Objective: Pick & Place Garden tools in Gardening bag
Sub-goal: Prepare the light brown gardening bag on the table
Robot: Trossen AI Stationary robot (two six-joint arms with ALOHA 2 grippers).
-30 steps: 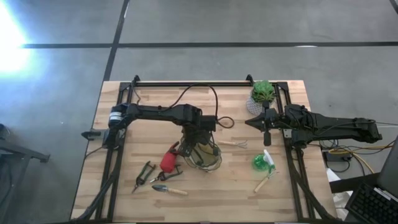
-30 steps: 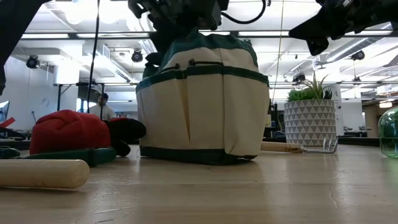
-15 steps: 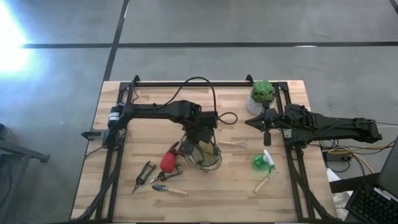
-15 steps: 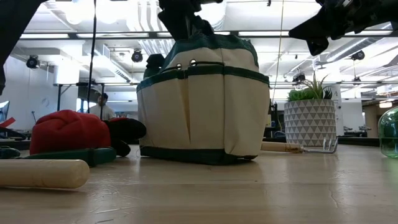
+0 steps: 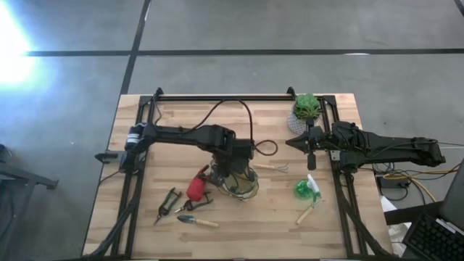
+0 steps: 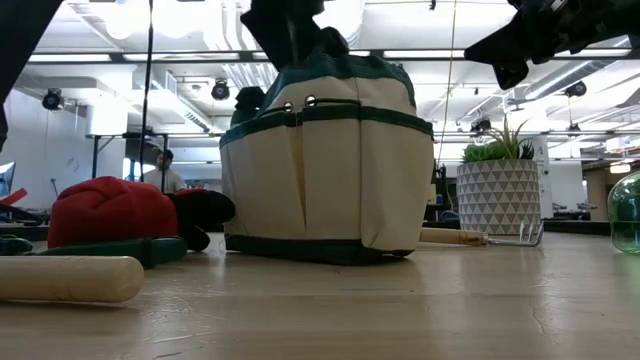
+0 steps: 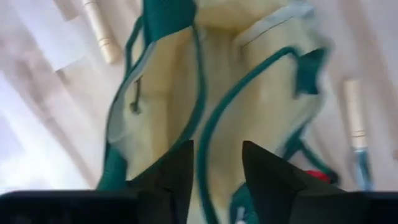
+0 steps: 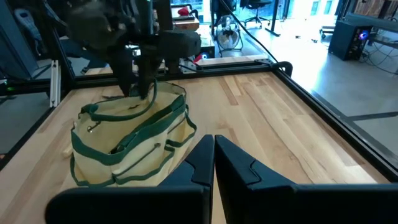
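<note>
Pale wooden planks make up the bench point(image 5: 145, 225), with grey floor beyond it. At the middle stands the gardening bag point(image 5: 240, 181), taken as the landmark for everything else. The left end effector point(image 7: 216, 163) is seen directly above the bag's open mouth, its fingers point(image 7: 266, 171) parted with nothing visible between them; whether a tool has been dropped inside cannot be told. The right end effector point(image 8: 213, 149) is parked well to the right of the bag, clenched on nothing.

Left of the bag lie a red-and-black piece point(image 5: 196, 188), dark pruners point(image 5: 168, 202) and a wooden-handled trowel point(image 5: 197, 221). Just right of the bag a small fork point(image 5: 272, 167) is seen, and farther right a green spray bottle point(image 5: 305, 189) with another wooden-handled tool point(image 5: 306, 213) beside it.

The bag is judged soft and light — its walls sag, so a tool pushed against the rim would likely fold or tip it. The wooden handles look stiff and are best taken mid-handle. The bottle appears smooth and rounded, likely slippery — a grasp at its neck is advised.
</note>
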